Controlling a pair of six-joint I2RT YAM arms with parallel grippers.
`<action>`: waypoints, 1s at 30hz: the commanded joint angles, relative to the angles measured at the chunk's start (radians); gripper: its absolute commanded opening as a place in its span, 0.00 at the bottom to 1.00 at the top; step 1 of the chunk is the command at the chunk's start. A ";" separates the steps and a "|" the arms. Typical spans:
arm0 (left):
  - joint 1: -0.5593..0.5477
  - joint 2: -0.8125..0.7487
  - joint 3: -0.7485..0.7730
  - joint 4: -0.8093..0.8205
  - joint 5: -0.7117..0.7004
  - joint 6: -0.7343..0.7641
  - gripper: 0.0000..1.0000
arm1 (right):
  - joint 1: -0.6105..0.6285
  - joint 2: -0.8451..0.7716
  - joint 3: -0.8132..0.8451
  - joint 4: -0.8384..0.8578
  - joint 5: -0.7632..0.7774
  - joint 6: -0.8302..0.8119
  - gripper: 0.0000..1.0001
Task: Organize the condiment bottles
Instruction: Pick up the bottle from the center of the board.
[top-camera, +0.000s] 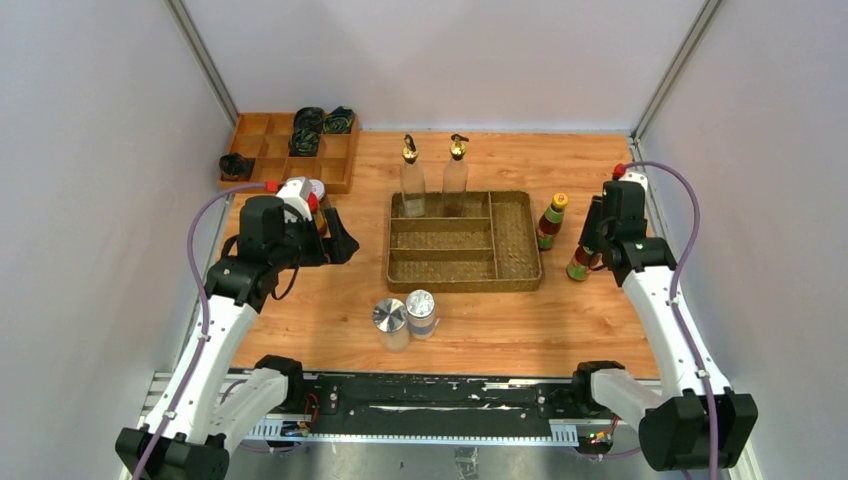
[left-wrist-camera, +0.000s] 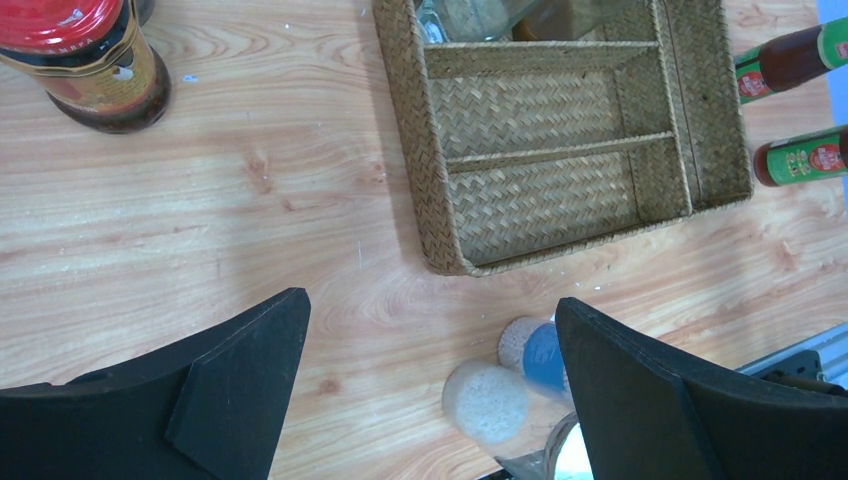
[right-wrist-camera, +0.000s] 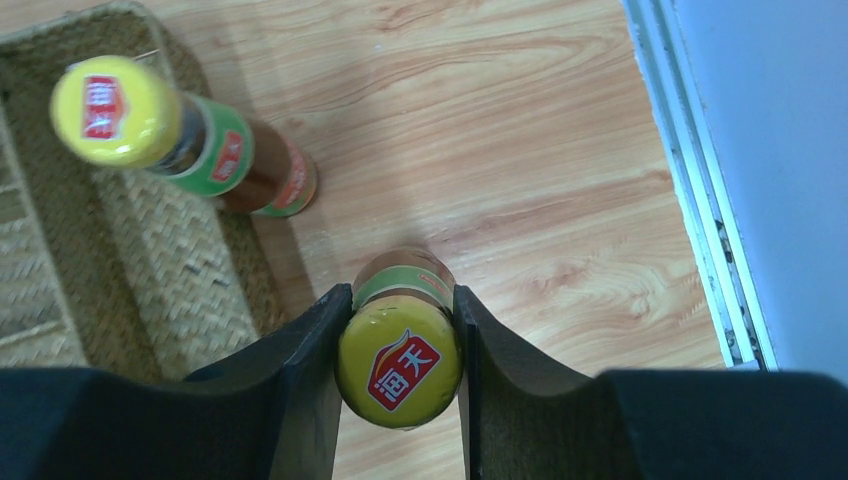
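Nearest, a yellow-capped, green-necked dark glass sauce bottle (right-wrist-camera: 400, 372) stands upright, clamped at its cap by the right gripper (right-wrist-camera: 400, 300), with a woven tray (right-wrist-camera: 150, 260) just to that gripper's left. It is tall glass, probably slick and tippy, so gripping lower on the neck seems safer. Meanwhile the left gripper (left-wrist-camera: 430, 300) hangs wide open and empty, a red-lidded jar (left-wrist-camera: 85, 50) ahead-left.

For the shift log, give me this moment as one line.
left gripper: open, empty | right gripper: shut on sauce bottle, beside woven tray | second sauce bottle: standing, untouched
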 joint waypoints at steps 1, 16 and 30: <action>0.007 -0.018 -0.015 0.003 0.026 -0.005 1.00 | 0.075 -0.014 0.151 -0.066 -0.035 -0.028 0.21; 0.007 -0.036 -0.014 -0.005 0.034 -0.022 1.00 | 0.371 0.153 0.497 -0.196 0.018 -0.023 0.21; 0.007 -0.044 0.008 -0.037 0.021 -0.009 1.00 | 0.385 0.392 0.533 0.127 0.004 -0.048 0.19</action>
